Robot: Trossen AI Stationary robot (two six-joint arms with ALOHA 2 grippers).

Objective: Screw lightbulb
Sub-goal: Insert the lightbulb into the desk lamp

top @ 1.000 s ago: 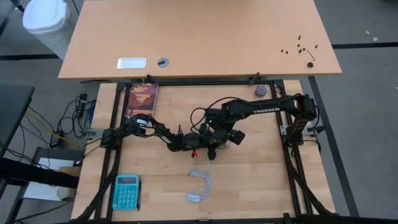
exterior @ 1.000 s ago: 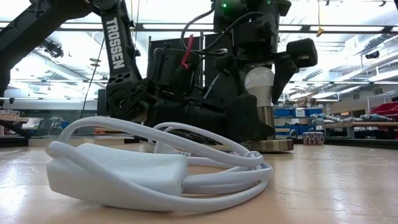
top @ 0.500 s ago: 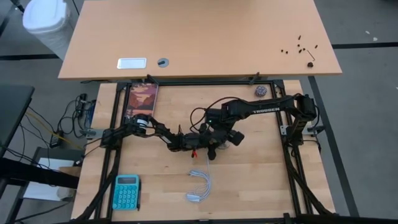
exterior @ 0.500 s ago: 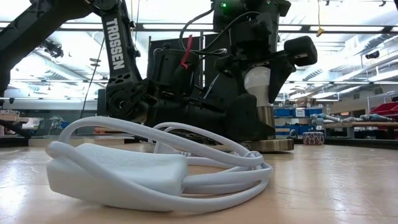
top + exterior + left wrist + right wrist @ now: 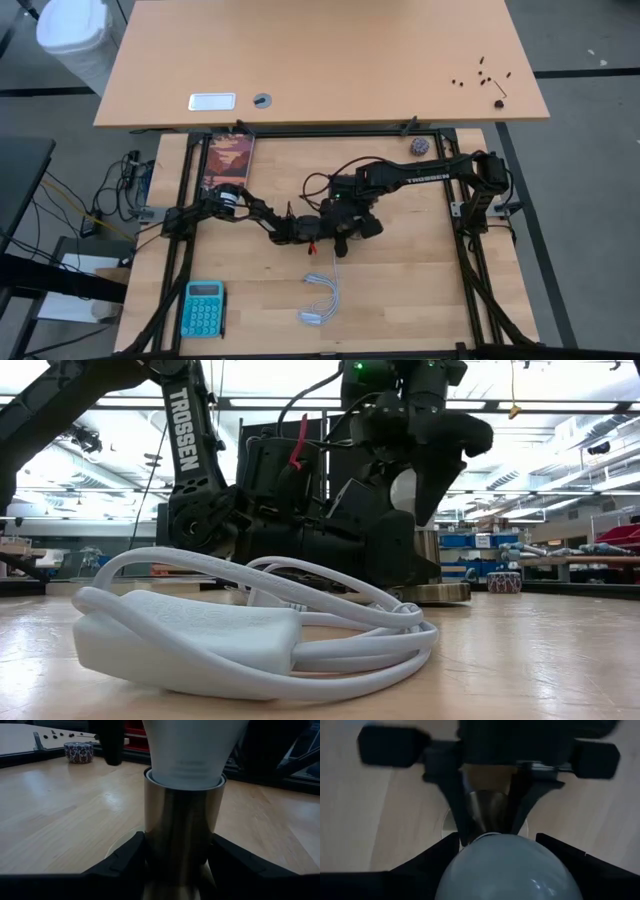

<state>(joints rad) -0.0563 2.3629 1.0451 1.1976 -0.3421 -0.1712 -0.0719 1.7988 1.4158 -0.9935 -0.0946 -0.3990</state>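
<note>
At mid-table we are seeing the lightbulb sitting upright in the brassy socket, our right gripper pinching its white dome from above while our left gripper is clamping the socket's stem. Arm links are hiding the bulb from overhead. A coiled white cord is lying just in front; a teal calculator is sitting well apart.

Overhead, a pale wooden counter edged by a black metal frame stood on grey floor, with a second wooden desk beyond it and a white bin at that desk's corner. At counter height, the room behind showed ceiling beams, bright overhead light, and blue storage bins on distant shelving.
</note>
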